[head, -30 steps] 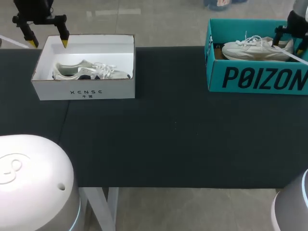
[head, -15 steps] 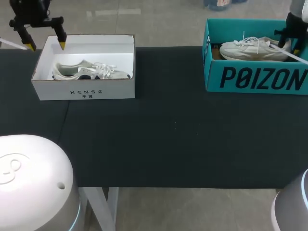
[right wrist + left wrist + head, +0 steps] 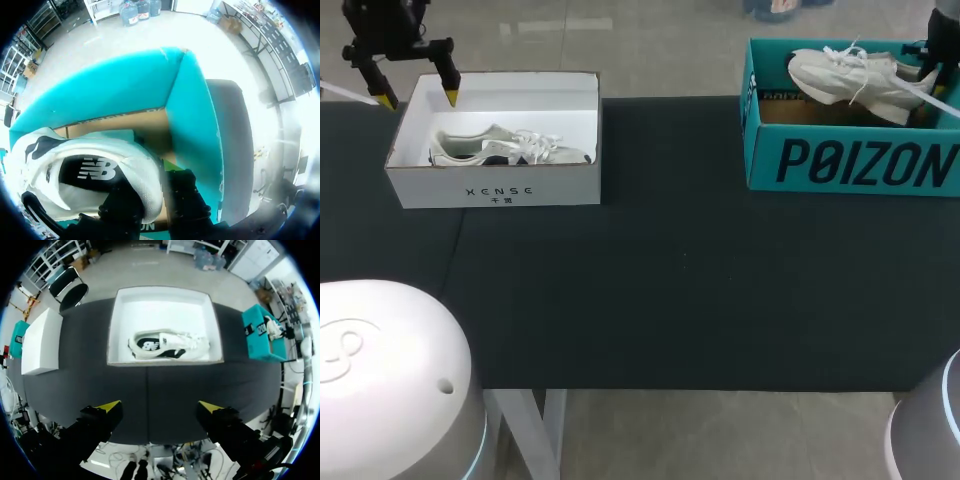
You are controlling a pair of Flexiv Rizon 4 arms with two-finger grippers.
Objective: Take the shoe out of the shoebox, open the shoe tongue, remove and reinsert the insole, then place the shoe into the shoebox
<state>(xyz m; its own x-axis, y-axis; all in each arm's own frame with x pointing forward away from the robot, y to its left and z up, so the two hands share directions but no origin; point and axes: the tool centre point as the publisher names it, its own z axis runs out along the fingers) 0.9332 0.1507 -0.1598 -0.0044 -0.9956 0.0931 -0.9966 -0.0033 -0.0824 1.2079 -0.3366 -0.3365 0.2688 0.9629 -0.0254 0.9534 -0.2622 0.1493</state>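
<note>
The right fingers pinch the heel of the white sneaker, tilted above the teal shoebox at the bench's 1 o'clock, so lift until the laces clear its wall, while the left fingers gape empty at 11 o'clock.

- A worktop under a dark, matte cloth spreads beneath the left end effector and across to the right end effector.
- A straight seam in the cloth runs ahead from the left end effector.
- Pale grey floor, faintly glossy, lies past the worktop's far edge, beyond both end effectors.
- White frame legs show under the near edge.
- The light is bright and even, with soft shadows.
</note>
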